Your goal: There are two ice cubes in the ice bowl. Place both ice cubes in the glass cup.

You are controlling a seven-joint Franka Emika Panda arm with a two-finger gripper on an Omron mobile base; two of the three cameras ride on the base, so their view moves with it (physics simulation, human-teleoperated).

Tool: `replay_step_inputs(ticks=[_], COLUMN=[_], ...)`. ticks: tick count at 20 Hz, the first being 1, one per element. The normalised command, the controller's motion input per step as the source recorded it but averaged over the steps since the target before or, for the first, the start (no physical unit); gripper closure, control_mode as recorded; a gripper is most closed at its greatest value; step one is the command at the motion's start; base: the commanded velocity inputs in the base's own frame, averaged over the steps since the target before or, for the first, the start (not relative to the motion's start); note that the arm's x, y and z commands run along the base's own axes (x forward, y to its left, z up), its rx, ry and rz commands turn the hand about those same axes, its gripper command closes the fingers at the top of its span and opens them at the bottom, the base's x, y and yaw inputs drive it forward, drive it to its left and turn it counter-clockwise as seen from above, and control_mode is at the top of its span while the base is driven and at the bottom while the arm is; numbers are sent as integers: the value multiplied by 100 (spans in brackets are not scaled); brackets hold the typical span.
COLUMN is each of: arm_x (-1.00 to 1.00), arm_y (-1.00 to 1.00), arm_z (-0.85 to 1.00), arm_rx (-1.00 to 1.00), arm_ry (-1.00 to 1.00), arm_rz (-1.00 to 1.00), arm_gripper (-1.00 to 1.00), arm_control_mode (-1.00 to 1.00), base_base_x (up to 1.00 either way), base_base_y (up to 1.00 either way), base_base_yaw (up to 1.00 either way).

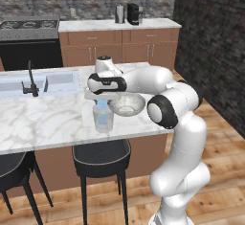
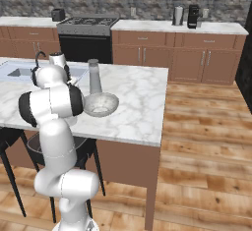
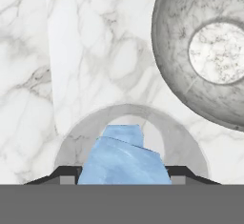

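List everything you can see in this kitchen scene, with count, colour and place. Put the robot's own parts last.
ice cubes: two, pale blue; one between the fingertips just above the cup, the other lower, inside the cup.
glass cup: one, clear; on the island counter, directly under the hand.
ice bowl: one, shiny grey; on the counter beside the cup, with no cube in it.
bottle: one, tall, grey; on the counter behind the bowl.
island counter: one, white marble; sink and black faucet at its far end.
stools: two, black; under the counter's near edge.
stove: one, black; against the back wall.
hand: one, dark fingertips; over the cup, shut on the upper cube.
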Motion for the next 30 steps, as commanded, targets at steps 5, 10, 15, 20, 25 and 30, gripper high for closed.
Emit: replay_step_inputs(ticks=[5, 10, 15, 20, 25, 30], arm_x=[0, 0, 0, 0, -94, -100], arm_y=[19, -16, -34, -18, -27, -51], arm_z=[0, 2, 28, 37, 25, -4], arm_rx=[0, 2, 11, 10, 6, 1], arm_ry=[0, 0, 0, 0, -16, -8], arm_rz=[0, 1, 0, 0, 3, 7], arm_gripper=[-100, -100, -100, -100, -100, -100], arm_control_mode=[-100, -100, -100, -100, -100, -100], base_base_x=[0, 0, 0, 0, 0, 0], base_base_y=[0, 0, 0, 0, 0, 0], base_base_yaw=[0, 0, 0, 0, 0, 0])
